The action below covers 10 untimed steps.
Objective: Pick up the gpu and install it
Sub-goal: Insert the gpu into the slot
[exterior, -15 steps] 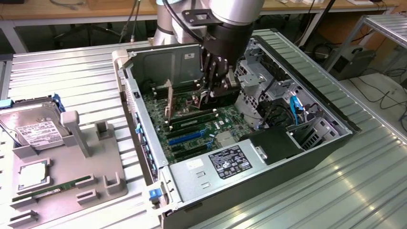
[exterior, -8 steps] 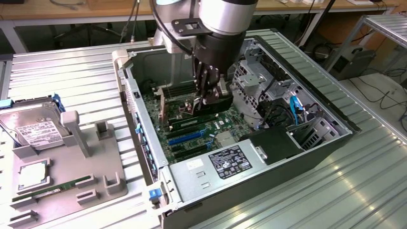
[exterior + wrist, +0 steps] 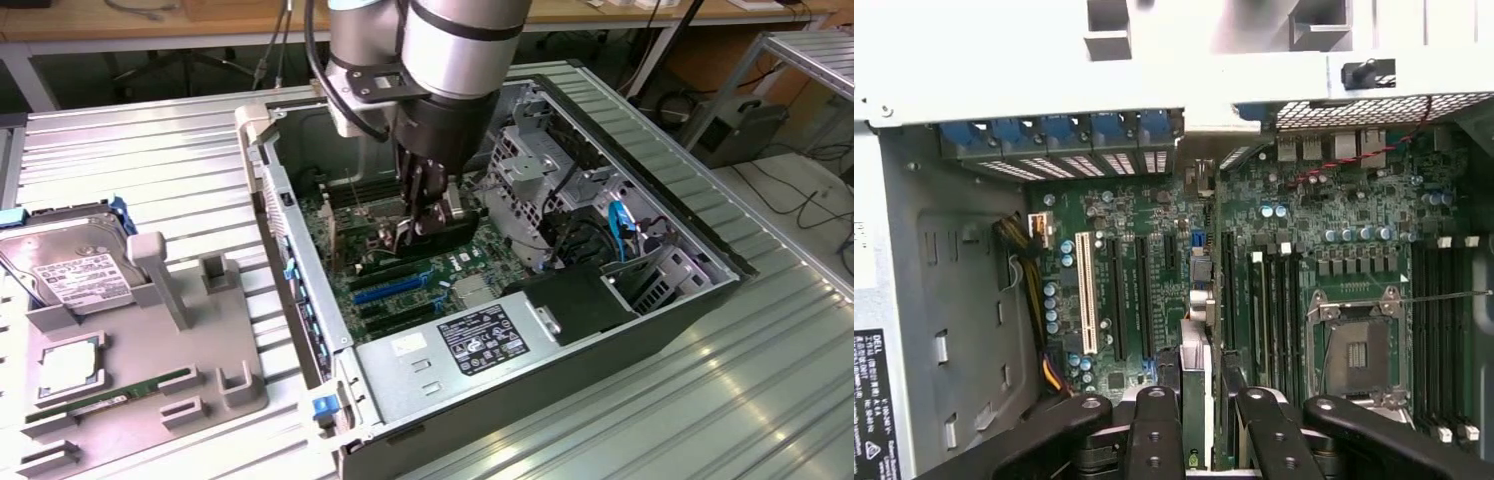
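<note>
Gripper (image 3: 1204, 425) clamps the gpu (image 3: 1194, 370) edge-on, mid-frame in the exterior view, just above the motherboard (image 3: 1154, 250) slots inside the computer case (image 3: 287, 215). Light, stiff and fragile, it seems best held by its bare edges.

computer case (image 3: 574, 380): 1 | gpu (image 3: 1194, 380): 1 | hard drive (image 3: 80, 270): 1 | RAM stick (image 3: 114, 395): 1 | CPU (image 3: 67, 365): 1 | gripper (image 3: 422, 226): 1

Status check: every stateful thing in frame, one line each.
gripper: shut on gpu, inside case
gpu: gripped, upright over motherboard slots
case: lying flat, side open
CPU socket: empty
hard drive: parked on grey fixture
RAM stick: lying in grey fixture
</note>
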Each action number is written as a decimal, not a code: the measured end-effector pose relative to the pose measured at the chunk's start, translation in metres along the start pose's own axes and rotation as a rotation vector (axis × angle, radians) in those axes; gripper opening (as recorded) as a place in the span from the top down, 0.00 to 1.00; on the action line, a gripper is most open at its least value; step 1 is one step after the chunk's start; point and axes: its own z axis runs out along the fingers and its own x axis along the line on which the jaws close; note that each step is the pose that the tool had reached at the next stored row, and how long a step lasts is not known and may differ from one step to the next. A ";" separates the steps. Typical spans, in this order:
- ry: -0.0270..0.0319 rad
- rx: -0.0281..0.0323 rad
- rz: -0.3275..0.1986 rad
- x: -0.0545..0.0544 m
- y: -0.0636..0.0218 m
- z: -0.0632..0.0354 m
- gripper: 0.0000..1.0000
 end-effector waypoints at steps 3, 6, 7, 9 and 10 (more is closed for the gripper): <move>-0.0001 0.0002 0.000 0.000 0.0002 0.0057 0.74; 0.0000 0.0001 0.000 0.000 0.0002 0.0114 0.74; 0.0000 0.0002 0.000 0.000 0.0002 0.0133 0.74; -0.0001 0.0002 0.000 -0.002 0.0002 0.0180 0.74; -0.0001 0.0003 0.000 -0.002 0.0002 0.0199 0.74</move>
